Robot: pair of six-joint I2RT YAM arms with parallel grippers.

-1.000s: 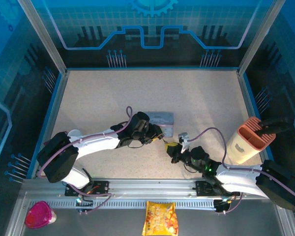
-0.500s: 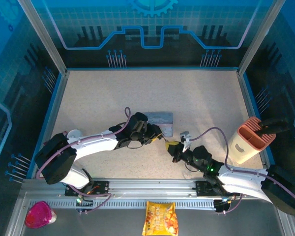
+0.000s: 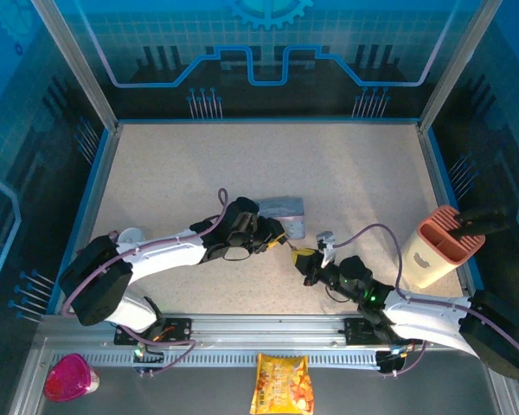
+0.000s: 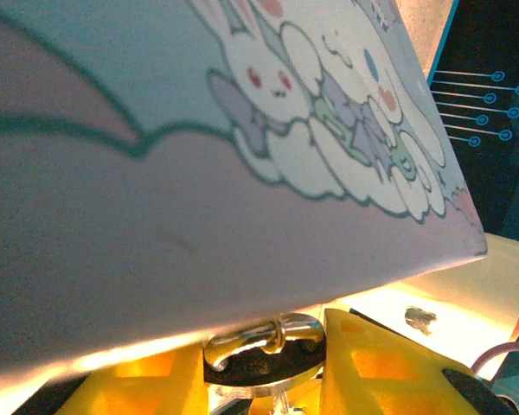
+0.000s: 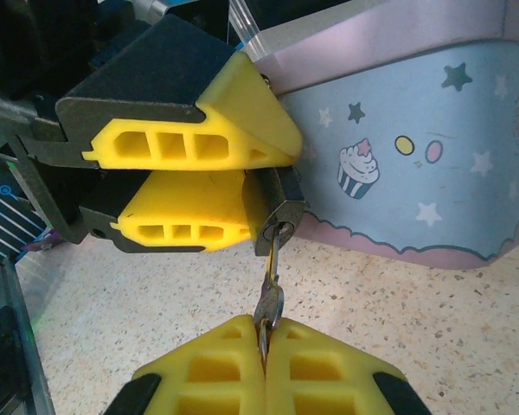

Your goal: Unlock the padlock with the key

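The small dark padlock is clamped between the yellow fingers of my left gripper, which is shut on it. Its silvery shackle presses against the side of the pale blue cartoon tin. The thin grey key stands in the keyhole on the padlock's underside. My right gripper is shut on the key's head. From above, the left gripper and right gripper meet tip to tip just in front of the tin.
A peach-coloured holder stands at the table's right edge. Off the table, on the near rail, lie a snack bag and a pink object. Blue walls fence the speckled table.
Both arms have shifted only slightly and the tin looks nudged a little. Both grips are unchanged.
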